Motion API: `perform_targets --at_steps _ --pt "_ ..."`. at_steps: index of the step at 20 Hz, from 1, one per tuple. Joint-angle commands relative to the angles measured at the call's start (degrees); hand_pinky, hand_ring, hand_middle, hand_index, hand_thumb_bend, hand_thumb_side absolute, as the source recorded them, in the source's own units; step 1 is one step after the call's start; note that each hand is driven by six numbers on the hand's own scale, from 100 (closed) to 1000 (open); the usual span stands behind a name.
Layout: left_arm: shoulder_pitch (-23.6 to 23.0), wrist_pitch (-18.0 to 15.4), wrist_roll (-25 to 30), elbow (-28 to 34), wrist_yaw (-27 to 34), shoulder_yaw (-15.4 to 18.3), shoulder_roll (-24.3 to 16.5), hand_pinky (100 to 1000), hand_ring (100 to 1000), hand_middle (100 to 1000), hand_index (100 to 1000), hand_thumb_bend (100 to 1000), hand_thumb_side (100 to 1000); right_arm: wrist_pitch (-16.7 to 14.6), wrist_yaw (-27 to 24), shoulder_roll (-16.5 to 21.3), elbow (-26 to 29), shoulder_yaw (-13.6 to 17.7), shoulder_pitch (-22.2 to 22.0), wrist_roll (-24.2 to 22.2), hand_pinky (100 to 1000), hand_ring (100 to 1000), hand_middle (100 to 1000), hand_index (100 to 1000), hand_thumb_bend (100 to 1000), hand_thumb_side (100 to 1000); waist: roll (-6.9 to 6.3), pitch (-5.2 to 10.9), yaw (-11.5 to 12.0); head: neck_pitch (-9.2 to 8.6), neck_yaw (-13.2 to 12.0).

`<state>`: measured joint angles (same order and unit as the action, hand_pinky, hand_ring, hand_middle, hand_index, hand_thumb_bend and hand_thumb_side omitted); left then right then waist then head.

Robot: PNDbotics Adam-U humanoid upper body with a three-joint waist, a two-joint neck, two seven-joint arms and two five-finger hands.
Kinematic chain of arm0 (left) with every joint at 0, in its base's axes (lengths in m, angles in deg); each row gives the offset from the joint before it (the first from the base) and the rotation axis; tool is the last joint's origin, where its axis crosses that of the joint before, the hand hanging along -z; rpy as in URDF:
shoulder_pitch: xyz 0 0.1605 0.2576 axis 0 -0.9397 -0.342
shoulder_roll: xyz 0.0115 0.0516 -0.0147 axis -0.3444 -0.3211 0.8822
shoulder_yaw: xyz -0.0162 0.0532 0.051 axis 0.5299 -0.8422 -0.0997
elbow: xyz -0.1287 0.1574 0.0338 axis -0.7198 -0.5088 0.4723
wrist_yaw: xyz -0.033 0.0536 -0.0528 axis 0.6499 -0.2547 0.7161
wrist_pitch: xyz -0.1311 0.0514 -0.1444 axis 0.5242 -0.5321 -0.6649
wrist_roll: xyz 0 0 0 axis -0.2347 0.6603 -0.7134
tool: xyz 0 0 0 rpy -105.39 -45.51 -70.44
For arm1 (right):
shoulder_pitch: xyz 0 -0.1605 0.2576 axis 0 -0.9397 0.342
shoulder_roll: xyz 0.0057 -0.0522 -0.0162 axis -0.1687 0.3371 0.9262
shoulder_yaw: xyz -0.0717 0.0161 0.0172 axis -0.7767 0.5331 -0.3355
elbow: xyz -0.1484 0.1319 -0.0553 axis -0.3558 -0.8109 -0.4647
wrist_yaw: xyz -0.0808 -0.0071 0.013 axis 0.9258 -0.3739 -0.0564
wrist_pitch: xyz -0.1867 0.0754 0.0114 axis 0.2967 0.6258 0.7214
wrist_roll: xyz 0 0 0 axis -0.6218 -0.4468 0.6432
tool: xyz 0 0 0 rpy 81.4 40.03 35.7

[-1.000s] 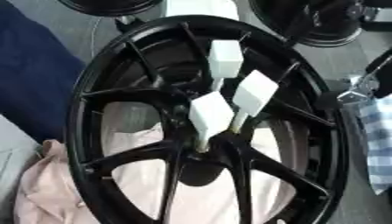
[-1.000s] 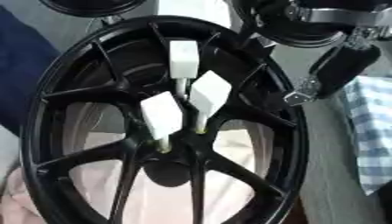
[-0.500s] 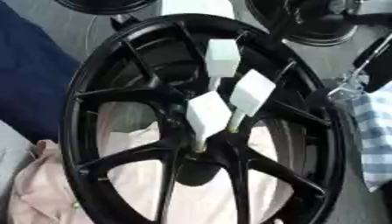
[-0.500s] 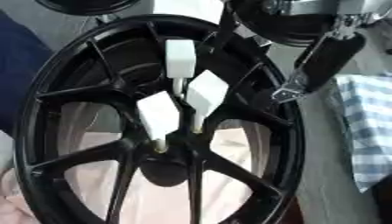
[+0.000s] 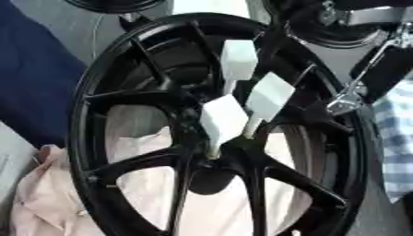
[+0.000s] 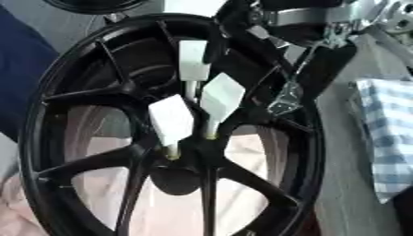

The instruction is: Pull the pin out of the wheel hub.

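Our right hand (image 6: 322, 69) hung over the rim's upper right, fingers relaxed, holding nothing. The black wheel hub (image 5: 218, 138) looked heavy and rigid. Three white-tabbed pins (image 5: 223, 117) stood at its centre, light and stiff; we would pinch a tab.
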<state>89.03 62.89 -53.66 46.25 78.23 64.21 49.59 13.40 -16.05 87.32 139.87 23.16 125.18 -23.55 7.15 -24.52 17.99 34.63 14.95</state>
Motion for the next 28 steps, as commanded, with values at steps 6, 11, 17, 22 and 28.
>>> perform_targets --at_steps 6,11,17,22,28 --pt "0.2 0.1 0.2 0.9 0.2 0.5 -1.1 767 606 536 726 167 731 3.0 -0.5 -0.2 0.5 -0.7 1.9 1.1 815 691 651 774 560 241 -0.49 0.86 0.2 0.25 0.2" --pt "0.2 0.1 0.1 0.9 0.2 0.6 -1.1 768 607 536 726 168 731 3.5 -0.2 -0.5 -0.7 -1.1 1.7 1.7 805 672 640 770 551 221 -0.45 0.77 0.5 0.3 0.4" --pt "0.3 0.1 0.1 0.9 0.3 0.6 -1.0 768 607 536 726 169 732 3.7 -0.2 -0.7 -1.8 -1.3 1.3 1.6 774 621 630 765 548 214 -0.54 0.58 0.5 0.4 0.5" --pt "0.3 0.1 0.2 0.8 0.3 0.6 -0.9 768 607 535 725 168 733 4.1 -0.2 -0.8 -2.9 -1.5 0.9 2.2 775 627 622 760 557 204 -0.58 0.37 0.7 0.33 0.5" --pt "0.3 0.1 0.1 0.8 0.4 0.7 -0.9 768 608 535 725 168 733 4.8 -0.1 -0.8 -3.6 -1.6 0.3 2.6 774 627 618 757 561 198 -0.56 0.21 0.9 0.32 0.6"
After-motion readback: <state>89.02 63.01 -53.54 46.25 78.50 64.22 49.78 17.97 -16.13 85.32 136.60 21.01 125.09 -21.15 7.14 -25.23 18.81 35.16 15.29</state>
